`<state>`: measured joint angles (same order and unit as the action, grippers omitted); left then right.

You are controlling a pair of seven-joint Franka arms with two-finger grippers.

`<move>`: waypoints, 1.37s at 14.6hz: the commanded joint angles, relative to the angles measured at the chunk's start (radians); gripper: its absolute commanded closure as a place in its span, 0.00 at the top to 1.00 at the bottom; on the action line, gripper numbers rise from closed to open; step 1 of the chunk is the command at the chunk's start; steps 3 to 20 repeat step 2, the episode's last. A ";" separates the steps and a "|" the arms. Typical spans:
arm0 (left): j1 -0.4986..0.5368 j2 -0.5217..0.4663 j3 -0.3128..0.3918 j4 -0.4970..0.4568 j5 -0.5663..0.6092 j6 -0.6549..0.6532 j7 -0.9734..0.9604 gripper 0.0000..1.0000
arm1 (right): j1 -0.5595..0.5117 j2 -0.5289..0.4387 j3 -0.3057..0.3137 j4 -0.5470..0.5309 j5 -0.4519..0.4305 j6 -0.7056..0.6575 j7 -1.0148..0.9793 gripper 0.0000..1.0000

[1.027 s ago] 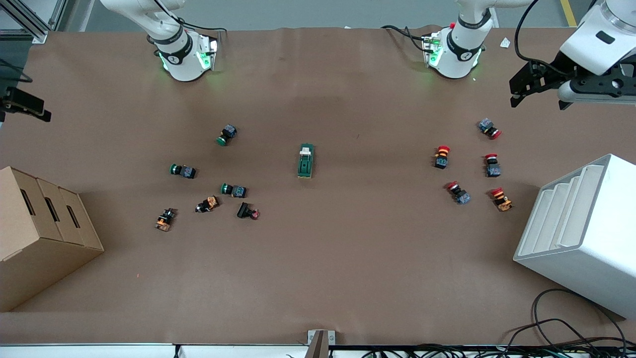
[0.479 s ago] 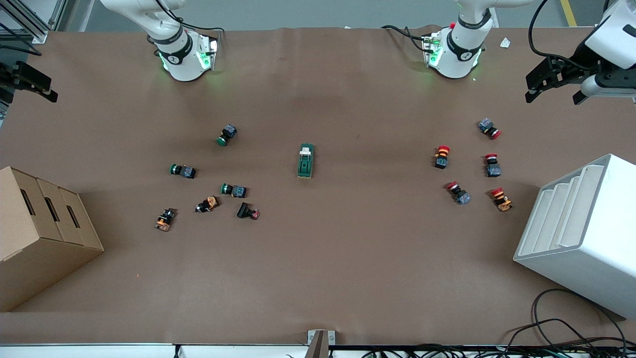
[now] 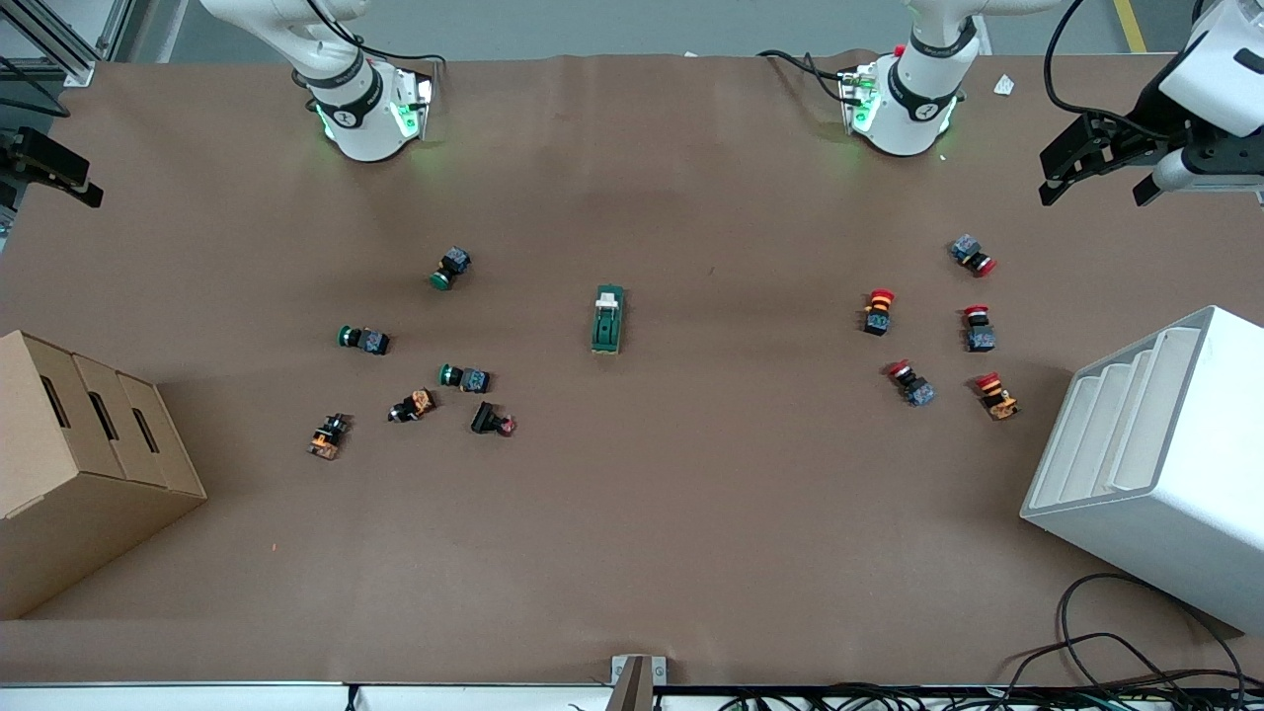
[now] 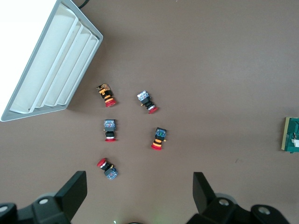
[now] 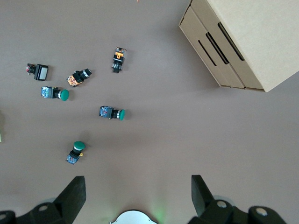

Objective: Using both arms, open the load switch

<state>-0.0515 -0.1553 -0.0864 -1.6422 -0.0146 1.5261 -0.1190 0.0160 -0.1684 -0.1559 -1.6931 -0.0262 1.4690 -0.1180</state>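
The load switch (image 3: 608,319), a dark-green block with a white toggle at the end toward the robots' bases, lies flat in the middle of the table. Its edge shows in the left wrist view (image 4: 293,135). My left gripper (image 3: 1091,188) hangs open and empty over the table's left-arm end, above the red-capped buttons, with bare table between its fingers in the left wrist view (image 4: 139,182). My right gripper (image 3: 49,168) hangs open and empty at the right-arm end, partly cut off by the picture's edge. Its wrist view (image 5: 138,184) shows the wide gap between its fingers.
Several red-capped push buttons (image 3: 928,326) lie toward the left arm's end, and green-capped and other buttons (image 3: 415,365) toward the right arm's end. A cardboard box (image 3: 79,464) and a white slotted rack (image 3: 1155,464) stand at the table's two ends. Cables (image 3: 1136,642) trail at the front edge.
Over the second, the left gripper drew back toward its end of the table and the right gripper shifted toward the bases' side. The load switch has not moved.
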 commanded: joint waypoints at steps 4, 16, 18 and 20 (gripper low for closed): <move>0.001 0.005 -0.006 0.018 0.001 -0.004 0.001 1.00 | -0.018 -0.020 0.022 -0.025 -0.009 0.019 0.004 1.00; 0.001 0.005 -0.006 0.018 0.001 -0.004 0.001 1.00 | -0.018 -0.020 0.022 -0.025 -0.009 0.019 0.004 1.00; 0.001 0.005 -0.006 0.018 0.001 -0.004 0.001 1.00 | -0.018 -0.020 0.022 -0.025 -0.009 0.019 0.004 1.00; 0.001 0.005 -0.006 0.018 0.001 -0.004 0.001 1.00 | -0.018 -0.020 0.022 -0.025 -0.009 0.019 0.004 1.00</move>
